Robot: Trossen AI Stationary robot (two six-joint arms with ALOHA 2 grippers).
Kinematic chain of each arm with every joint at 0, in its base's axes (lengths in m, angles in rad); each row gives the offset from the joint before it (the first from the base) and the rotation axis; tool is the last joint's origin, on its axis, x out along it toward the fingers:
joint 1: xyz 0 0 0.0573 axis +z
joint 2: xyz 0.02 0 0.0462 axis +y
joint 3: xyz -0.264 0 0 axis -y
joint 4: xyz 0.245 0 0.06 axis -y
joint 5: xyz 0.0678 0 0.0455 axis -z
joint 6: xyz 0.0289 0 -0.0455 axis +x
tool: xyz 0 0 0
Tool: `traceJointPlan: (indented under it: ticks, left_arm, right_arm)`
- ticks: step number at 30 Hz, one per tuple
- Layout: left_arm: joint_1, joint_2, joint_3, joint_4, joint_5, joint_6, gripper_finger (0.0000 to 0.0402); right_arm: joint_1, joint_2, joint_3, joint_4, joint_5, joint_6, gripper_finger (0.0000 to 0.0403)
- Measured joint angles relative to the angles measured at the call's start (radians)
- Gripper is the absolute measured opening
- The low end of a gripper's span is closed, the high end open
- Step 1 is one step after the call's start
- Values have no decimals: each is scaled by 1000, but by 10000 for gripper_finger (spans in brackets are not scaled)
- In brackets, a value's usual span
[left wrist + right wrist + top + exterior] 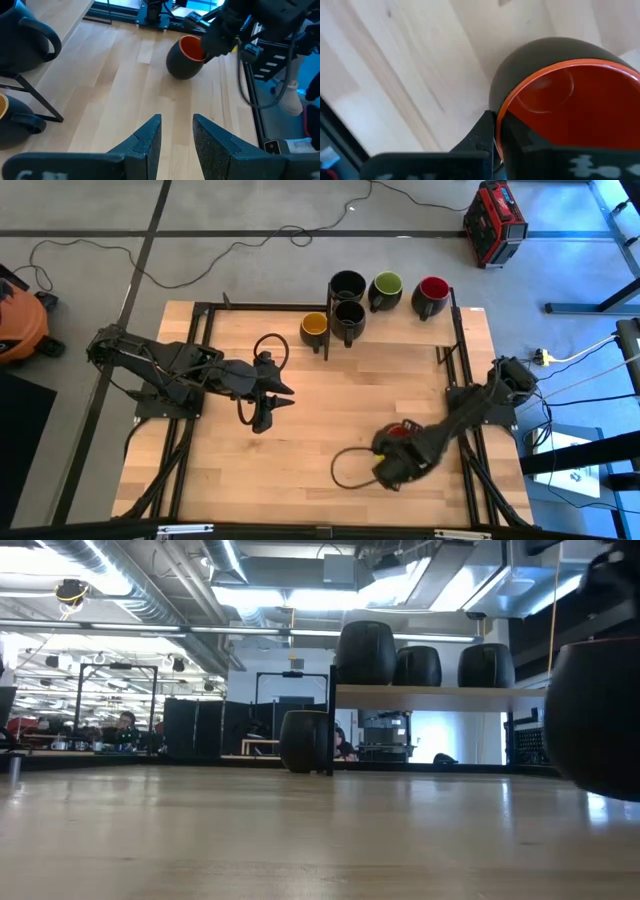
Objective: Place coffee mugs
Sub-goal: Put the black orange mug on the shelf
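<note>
The orange-red-lined mug is in my right gripper at the table's near right; it shows tilted in the left wrist view and large at the low view's right edge. Black, green and red mugs stand on a raised shelf at the far edge. The yellow mug stands on the table beside it; the second black mug is on the shelf too. My left gripper hovers open at the table's middle left, touching nothing. My right gripper pinches the orange-red mug's rim, one finger outside the dark wall and one inside the cup. The mug is tilted, its mouth turned toward the gripper. Whether its base touches the table I cannot tell.
A dark metal frame runs along the table's left, far and right sides. Cable loops hang by the left arm and lie by the right arm. Bare wood lies between the two grippers. A red case sits on the floor beyond.
</note>
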Motion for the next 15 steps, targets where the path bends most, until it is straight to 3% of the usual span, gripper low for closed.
traceJointPlan:
  ticks: [7, 15]
  left_arm:
    - [0, 0, 0, 0, 0, 0, 105]
    - [0, 0, 0, 0, 0, 0, 105]
  right_arm:
    - [-176, 1, 0, 70, -64, -12, 3]
    - [-294, 2, 0, 106, -80, -72, 10]
